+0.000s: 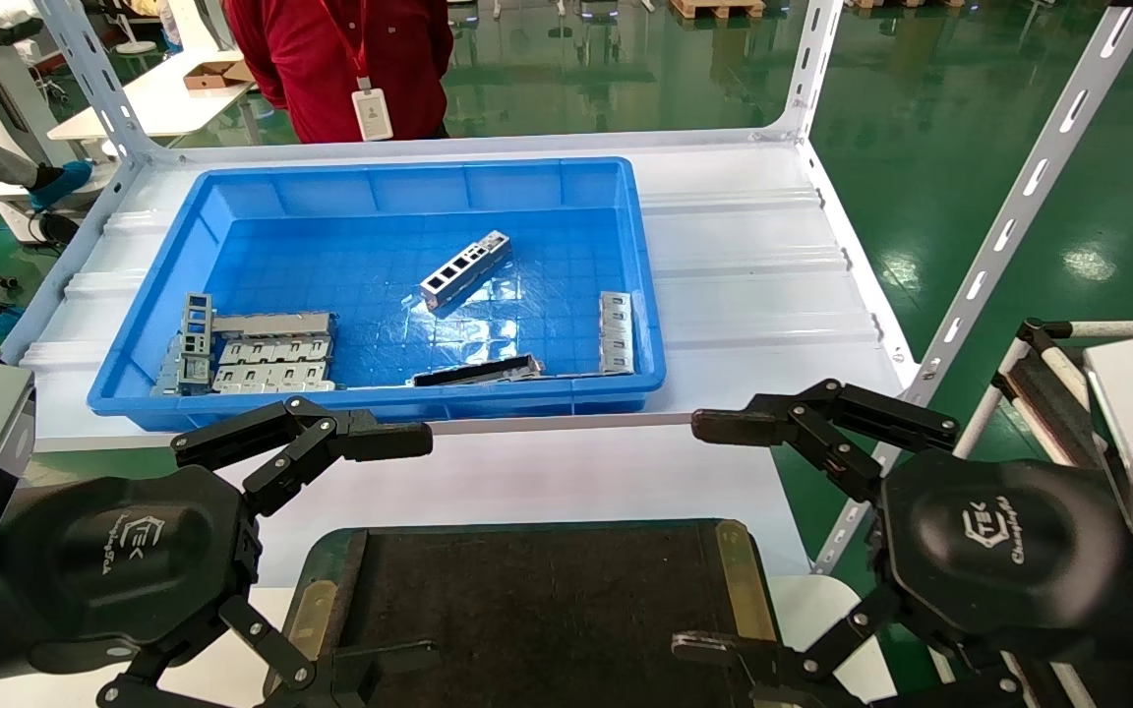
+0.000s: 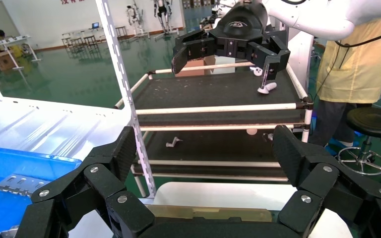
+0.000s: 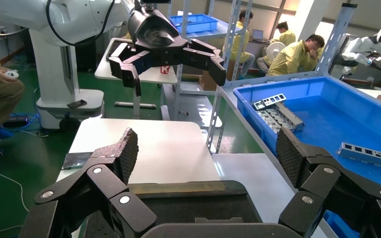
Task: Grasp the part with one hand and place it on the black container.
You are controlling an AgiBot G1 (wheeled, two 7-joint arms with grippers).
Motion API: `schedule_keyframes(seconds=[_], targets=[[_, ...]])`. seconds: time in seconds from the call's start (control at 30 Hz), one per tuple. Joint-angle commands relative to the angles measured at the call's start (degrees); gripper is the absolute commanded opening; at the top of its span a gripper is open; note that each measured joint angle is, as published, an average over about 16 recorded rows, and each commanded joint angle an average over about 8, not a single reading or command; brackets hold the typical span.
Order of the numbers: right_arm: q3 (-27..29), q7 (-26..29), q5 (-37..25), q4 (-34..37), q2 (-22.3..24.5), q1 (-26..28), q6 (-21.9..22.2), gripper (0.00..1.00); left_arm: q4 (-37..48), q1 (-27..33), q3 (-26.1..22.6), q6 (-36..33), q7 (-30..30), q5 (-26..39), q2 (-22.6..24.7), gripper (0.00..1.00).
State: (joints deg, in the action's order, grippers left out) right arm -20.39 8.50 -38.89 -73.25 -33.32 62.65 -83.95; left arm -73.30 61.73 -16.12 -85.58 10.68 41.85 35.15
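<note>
While I idle, both pincers gape: left gripper, right gripper | slim silver-grey cut-out metal bar mid blue plastic bin | flat black tray bare

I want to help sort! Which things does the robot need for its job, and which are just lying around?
For the job:
- the part, lying in the blue bin
- the black container, nearest the robot
- left gripper and right gripper, both open, holding nothing

Just lying about:
- the blue bin
- stack of grey plates
- dark strip
- small grey piece
</note>
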Motion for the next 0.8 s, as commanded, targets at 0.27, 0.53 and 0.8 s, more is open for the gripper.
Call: schedule_keyframes(seconds=[0.27, 0.53, 0.8], targets=[[0.0, 0.0, 0.0, 0.0, 0.0, 0.0, 0.0, 1.0, 0.0, 0.0, 0.0, 0.0, 0.0, 0.0, 0.0, 1.0], [0.0, 0.0, 0.0, 0.0, 0.0, 0.0, 0.0, 1.0, 0.0, 0.0, 0.0, 0.0, 0.0, 0.0, 0.0, 1.0], [0.0, 0.0, 0.0, 0.0, 0.0, 0.0, 0.0, 1.0, 0.0, 0.0, 0.0, 0.0, 0.0, 0.0, 0.0, 1.0]])
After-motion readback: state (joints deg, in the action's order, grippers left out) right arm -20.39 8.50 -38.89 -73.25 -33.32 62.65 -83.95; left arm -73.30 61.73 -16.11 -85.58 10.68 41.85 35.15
